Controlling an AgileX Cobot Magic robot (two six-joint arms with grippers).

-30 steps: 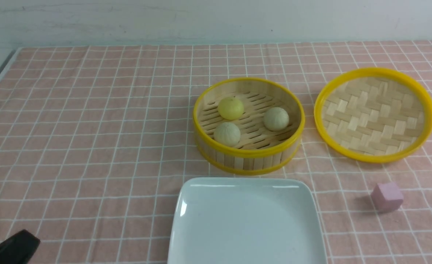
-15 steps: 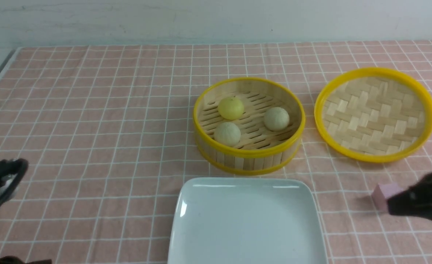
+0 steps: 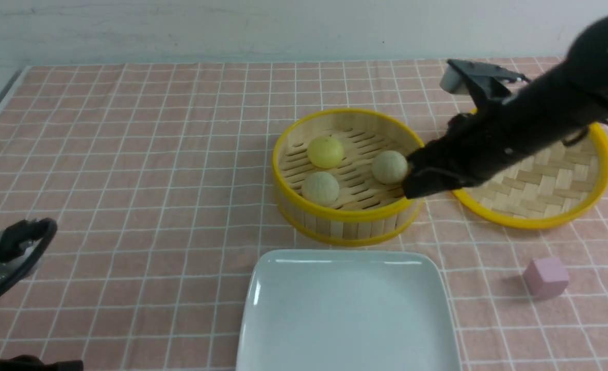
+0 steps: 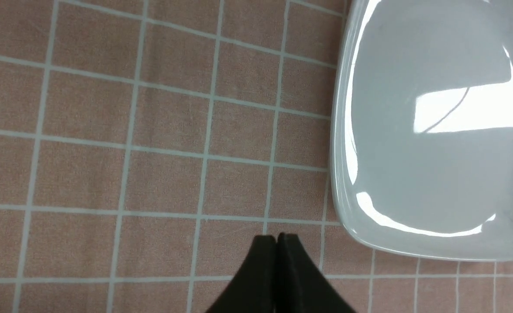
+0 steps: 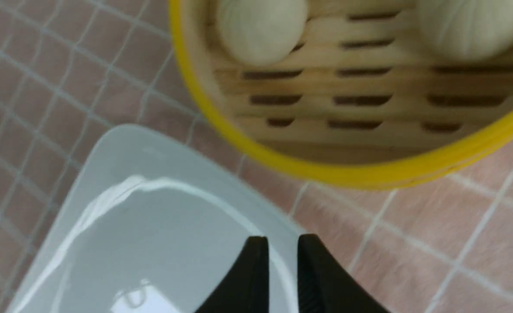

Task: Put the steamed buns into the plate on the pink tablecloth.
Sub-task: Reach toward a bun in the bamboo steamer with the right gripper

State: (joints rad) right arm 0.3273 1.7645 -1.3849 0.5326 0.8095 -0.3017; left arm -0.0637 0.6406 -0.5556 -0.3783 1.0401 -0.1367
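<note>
Three steamed buns lie in the bamboo steamer (image 3: pixel 350 219) on the pink tablecloth (image 3: pixel 128 154): a yellow one (image 3: pixel 325 151) and two pale beige ones (image 3: pixel 320 188) (image 3: pixel 389 166). The white square plate (image 3: pixel 347 309) sits just in front of the steamer, with nothing on it. My right gripper (image 3: pixel 411 183) hangs over the steamer's right rim, beside the right beige bun. In the right wrist view its tips (image 5: pixel 282 241) stand a little apart with nothing between them. My left gripper (image 4: pixel 276 238) is shut over bare cloth to the left of the plate (image 4: pixel 430 130).
The woven yellow-rimmed lid (image 3: pixel 541 206) lies right of the steamer, partly under my right arm. A small pink cube (image 3: pixel 545 277) sits at the front right. My left arm (image 3: pixel 15 247) is at the front left corner.
My right arm swung up from the front right, past the pink cube, to the steamer's right rim, and its jaws parted slightly. The left arm came down a little into view.
</note>
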